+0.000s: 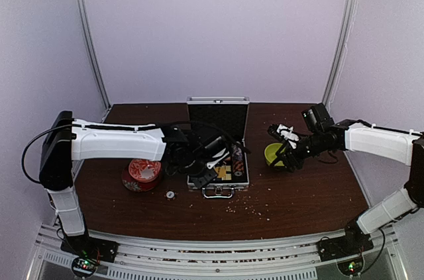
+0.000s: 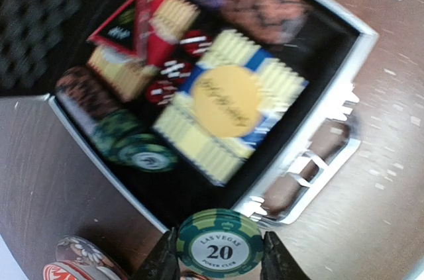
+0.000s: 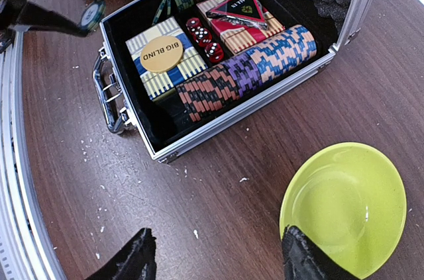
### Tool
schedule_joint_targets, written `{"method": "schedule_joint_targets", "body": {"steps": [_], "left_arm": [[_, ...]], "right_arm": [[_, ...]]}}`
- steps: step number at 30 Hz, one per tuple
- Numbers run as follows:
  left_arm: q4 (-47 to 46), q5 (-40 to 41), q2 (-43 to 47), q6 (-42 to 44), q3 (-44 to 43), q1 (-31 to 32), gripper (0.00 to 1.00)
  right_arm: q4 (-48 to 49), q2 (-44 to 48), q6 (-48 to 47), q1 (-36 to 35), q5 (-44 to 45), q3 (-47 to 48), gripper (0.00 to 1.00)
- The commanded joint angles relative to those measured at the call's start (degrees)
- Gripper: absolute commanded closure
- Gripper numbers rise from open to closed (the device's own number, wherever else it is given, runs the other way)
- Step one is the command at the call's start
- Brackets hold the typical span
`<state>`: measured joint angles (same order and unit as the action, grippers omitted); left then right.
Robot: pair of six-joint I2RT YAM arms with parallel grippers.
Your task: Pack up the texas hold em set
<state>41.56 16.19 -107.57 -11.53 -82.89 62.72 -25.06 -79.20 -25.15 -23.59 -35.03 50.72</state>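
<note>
The silver case lies open at the table's middle, its lid upright. Inside are rows of striped chips, green chips, a tan deck with a round Big Blind button, red dice and a triangular button on a second deck. My left gripper is shut on a small stack of green poker chips marked 20, just outside the case's near-left corner. Over bare table between case and bowl, my right gripper stands open and holds nothing.
A round red tin stands left of the case, and a small round piece lies in front of it. The lime-green bowl sits under my right finger. The case handle faces the near edge. White crumbs dot the wood.
</note>
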Motion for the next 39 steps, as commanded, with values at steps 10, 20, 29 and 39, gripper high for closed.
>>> {"method": "schedule_joint_targets", "body": {"steps": [10,20,29,39], "left_arm": [[-17.62,3.90,0.16,-0.35,9.41,-8.17,0.65],[-19.22,2.45,-3.26,1.27,7.57,-8.56,0.66],[-21.63,2.32,-4.99,2.02,8.26,-9.88,0.66],[-22.56,1.02,-4.99,2.74,8.71,-10.18,0.52]], "right_arm": [[-0.34,0.08,-0.17,0.30,-0.55,0.09,0.34],[-0.49,-0.84,-0.33,0.30,-0.57,0.18,0.34],[-0.93,-1.84,-0.52,0.30,-0.66,0.50,0.34],[-1.20,-2.51,-0.76,0.30,-0.66,0.59,0.34]]}}
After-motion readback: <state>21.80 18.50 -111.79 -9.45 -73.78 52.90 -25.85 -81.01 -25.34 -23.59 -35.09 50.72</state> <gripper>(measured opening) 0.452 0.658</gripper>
